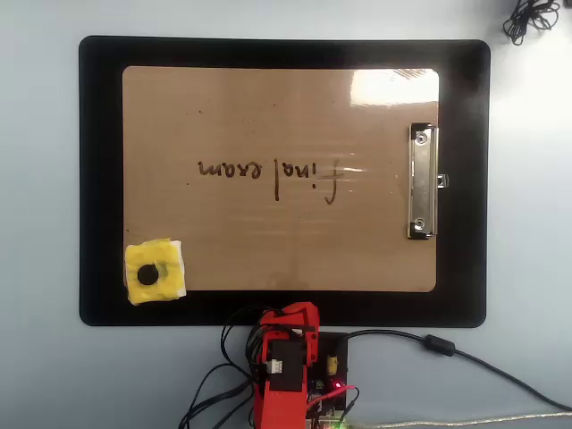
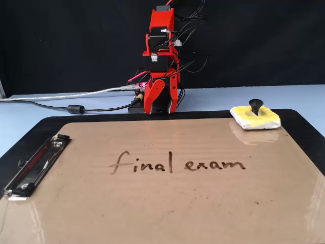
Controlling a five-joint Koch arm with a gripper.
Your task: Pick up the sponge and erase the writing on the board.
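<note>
Pincer [image 2: 163,104] tips folded together, state unclear, sponge [image 1: 155,272] overhanging board [image 1: 268,250]

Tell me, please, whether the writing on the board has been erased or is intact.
Intact. The writing reads "final exam" in full, with no smears, in both views. The sponge lies flat at the board's corner, away from the words.

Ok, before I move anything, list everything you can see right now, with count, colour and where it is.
board: one, tan-brown, centred on the mat
writing: one line, dark, mid-board, reads "final exam"
sponge: one, yellow with dark round knob, on the board's corner nearest the arm's base, lower left in the overhead view
metal clip: one, silver, on the board's right edge in the overhead view
mat: one, black, under the board
cables: several, grey and black, behind the mat
arm: one, red, folded upright behind the mat
gripper: one, red, pointing down, state unclear
</note>
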